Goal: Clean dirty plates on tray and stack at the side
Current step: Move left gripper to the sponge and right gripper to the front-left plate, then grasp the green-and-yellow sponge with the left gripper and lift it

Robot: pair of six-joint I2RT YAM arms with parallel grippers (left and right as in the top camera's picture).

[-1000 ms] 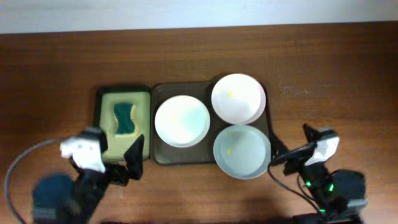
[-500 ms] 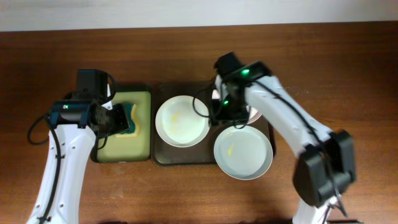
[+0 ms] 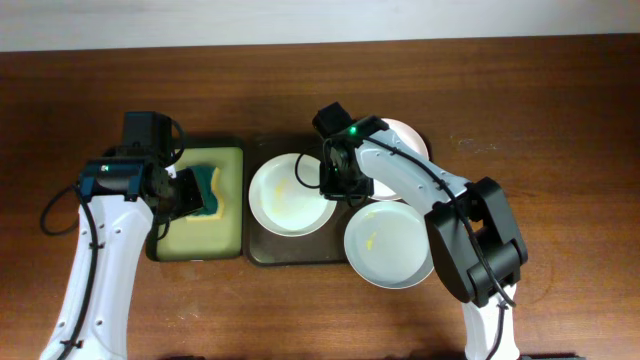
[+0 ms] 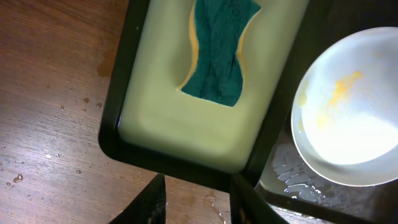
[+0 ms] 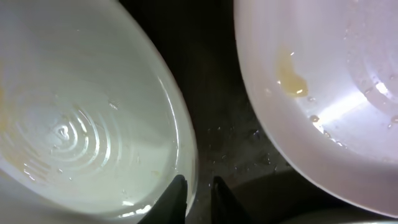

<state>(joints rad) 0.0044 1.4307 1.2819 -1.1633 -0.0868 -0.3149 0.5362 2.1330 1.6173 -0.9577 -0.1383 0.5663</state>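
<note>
Your right gripper (image 5: 198,193) straddles the rim of the white plate (image 3: 290,200), which lies on the dark tray (image 3: 265,252) next to the sponge tray (image 3: 200,235). A second white plate (image 3: 412,145) and a grey-blue plate (image 3: 390,245) crowd its other side. Your left gripper (image 4: 196,200) hangs partly open and empty over the sponge tray's rim, short of the green sponge (image 4: 217,50).
</note>
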